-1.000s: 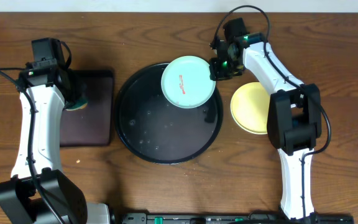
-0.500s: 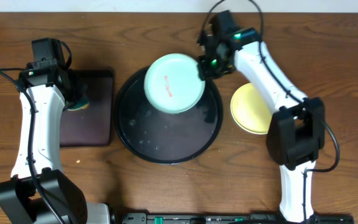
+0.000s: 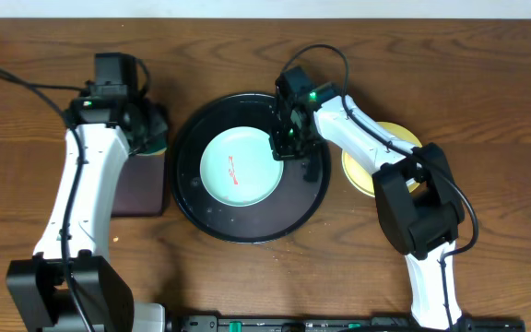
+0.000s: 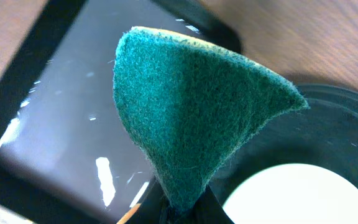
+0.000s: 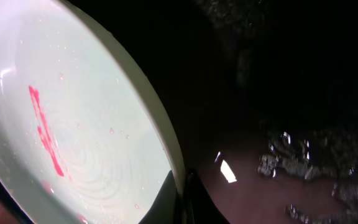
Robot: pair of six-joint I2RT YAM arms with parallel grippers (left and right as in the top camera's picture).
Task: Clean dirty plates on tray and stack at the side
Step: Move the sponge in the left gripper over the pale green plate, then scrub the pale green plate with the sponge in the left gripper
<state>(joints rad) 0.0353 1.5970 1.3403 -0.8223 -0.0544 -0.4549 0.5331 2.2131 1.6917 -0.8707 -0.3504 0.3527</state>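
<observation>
Mint-blue plate (image 5: 73, 124) fills the left of the right wrist view, with a thin red smear (image 5: 42, 130) across its centre. At the bottom edge of that view the right gripper (image 5: 182, 193) is closed on the plate's rim, over the wet black floor of the round tray (image 5: 278, 93).

In the left wrist view, the left gripper (image 4: 185, 211) pinches the lower tip of a green sponge (image 4: 191, 106). The sponge stands up in the middle of the frame, above a corner of a rectangular tray (image 4: 61, 124).

From overhead, the smeared plate sits in the middle of the round tray at frame centre. Whether it lies flat or tilted cannot be told. The sponge is up and to the left, near the tray's rim and apart from the plate.

A yellow plate (image 3: 356, 171) rests on the tabletop (image 3: 487, 74) just right of the round tray, partly under the right arm.

Judging by this, the yellow plate is already set aside. The mint-blue one is not yet wiped or stacked. Only two plates are visible.
</observation>
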